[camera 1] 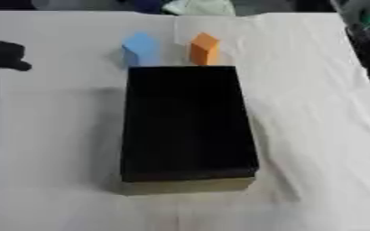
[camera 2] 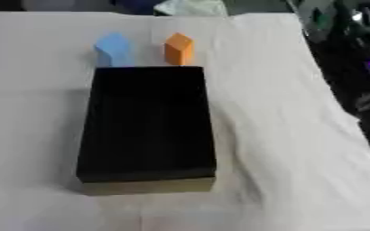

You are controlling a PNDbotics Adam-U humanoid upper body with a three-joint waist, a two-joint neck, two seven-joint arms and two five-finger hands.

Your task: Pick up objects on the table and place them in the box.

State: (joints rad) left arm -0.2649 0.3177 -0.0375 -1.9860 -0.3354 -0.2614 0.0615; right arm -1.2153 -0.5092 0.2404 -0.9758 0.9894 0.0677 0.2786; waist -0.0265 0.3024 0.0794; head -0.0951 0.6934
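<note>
Black box [camera 1: 187,122] sits mid-bench, long side running near to far, open top. Inside reads as flat black, too dark to tell whether anything is in it. Near wall shows a paler, olive-tan strip along its outer face.

Blue block [camera 1: 140,48] stands on the bench just beyond the box's far edge, toward the left corner. Orange block [camera 1: 204,48] stands beside it to the right, also just past the far edge. The two blocks are apart, a gap of cloth between them. Both outside the box. Whether their bases touch the box wall is hard to tell; the wall hides their lower parts.

Bench [camera 2: 283,135] is covered by a white cloth, wrinkled on the right side.

Left hand [camera 1: 2,54] shows at the left edge of the left eye view, a dark lump cut off by the frame, well apart from the box and blocks. Cannot tell whether its fingers are spread or curled. It holds nothing visible.

Right hand not seen in either view. Dark right arm over the bench's right side, blurred, with small green and purple lights.
</note>
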